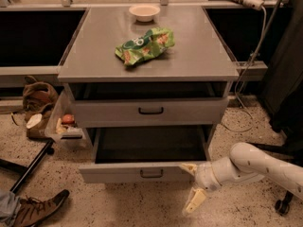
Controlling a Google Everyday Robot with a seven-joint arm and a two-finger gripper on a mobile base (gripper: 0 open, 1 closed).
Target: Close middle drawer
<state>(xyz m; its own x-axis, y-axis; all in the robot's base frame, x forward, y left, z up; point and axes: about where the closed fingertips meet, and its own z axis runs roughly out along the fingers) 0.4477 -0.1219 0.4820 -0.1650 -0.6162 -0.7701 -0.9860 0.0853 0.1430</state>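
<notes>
Middle drawer (118, 172) is the lowest one in view, pulled well out from the cabinet w/ its dark inside showing; low grey front faces the camera, small loop handle (151, 173) at centre. Hand (191, 184) sits at the front's right end, fingers spread wide & gripping nothing: upper finger (188, 167) against the front, the other hanging lower, near the floor. White arm (255, 164) comes in from the right. Above it, a second drawer front (109, 111), nearly flush. On the table (94, 56): green snack bag (144, 45) mid-top, small bowl (144, 12) at the back. Brown shoe (35, 209) on the floor, bottom left.
</notes>
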